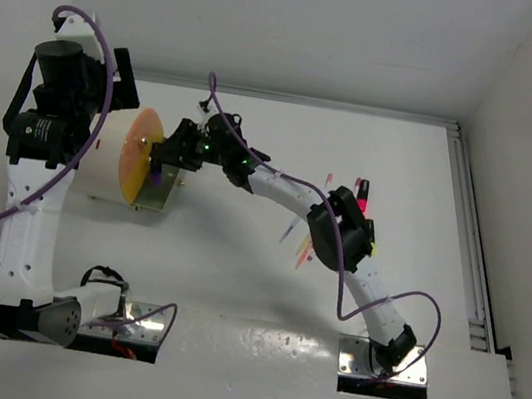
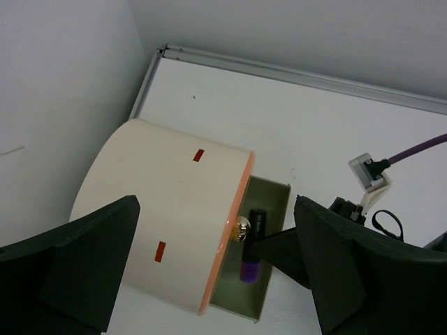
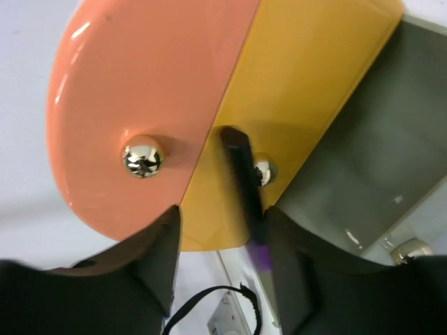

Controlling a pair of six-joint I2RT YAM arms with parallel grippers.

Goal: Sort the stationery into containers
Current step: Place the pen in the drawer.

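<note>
Right gripper (image 3: 225, 223) sits loosely open around the highlighter (image 3: 241, 181) in the bin (image 2: 276, 192) at 3 o'clock of the drum (image 2: 160, 209). Backing off could drag it out. Left gripper (image 2: 215, 202) is wide open, empty.

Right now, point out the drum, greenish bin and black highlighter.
drum (image 2: 160, 209), left wrist view, white side wall.
greenish bin (image 2: 274, 202), left wrist view, bare inner wall.
black highlighter (image 2: 257, 225), left wrist view, black barrel.

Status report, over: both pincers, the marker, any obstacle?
Left pincer open above drum. Right pincer open at bin, marker between jaws, ungripped. Nothing blocking.
</note>
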